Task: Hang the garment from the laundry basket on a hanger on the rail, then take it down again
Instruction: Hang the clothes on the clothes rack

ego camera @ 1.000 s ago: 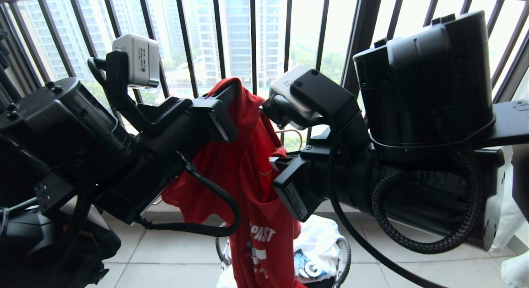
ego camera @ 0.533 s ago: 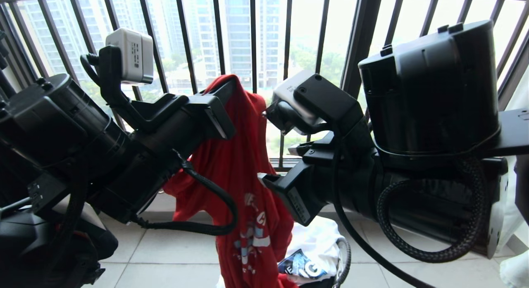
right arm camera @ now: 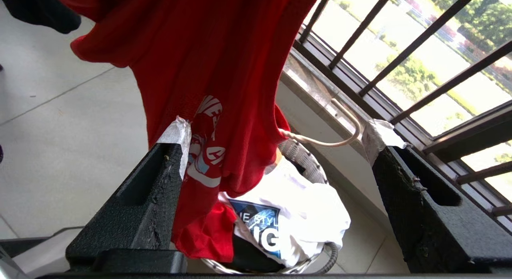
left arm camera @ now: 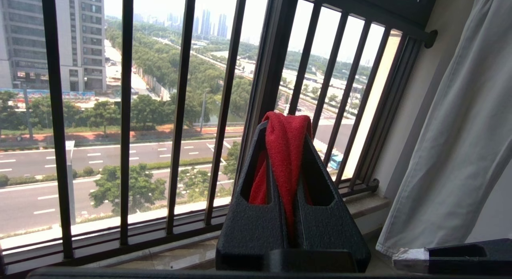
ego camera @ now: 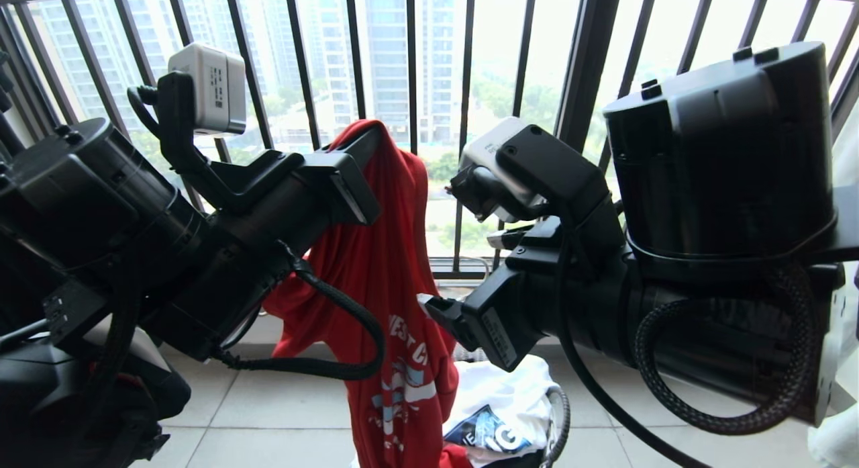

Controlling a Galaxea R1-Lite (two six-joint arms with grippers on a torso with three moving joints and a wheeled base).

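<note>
Left gripper point(left arm camera: 286, 151) clamps the red T-shirt point(ego camera: 392, 266), dangling it over the laundry basket point(right arm camera: 316, 167). Right gripper point(right arm camera: 276, 147) gapes empty beside it. Hanger point(right arm camera: 344, 129) is in the shirt; hanging remains.

High-rise apt balcony, laundry corner. Black barred railing point(left arm camera: 180, 111) looks out over towers, trees, a wide road far below. Pale floor tiles point(right arm camera: 60, 123) underfoot, grey curtain point(left arm camera: 460, 143) at the side, basket point(right arm camera: 308, 163) full of clothes by the sill.
</note>
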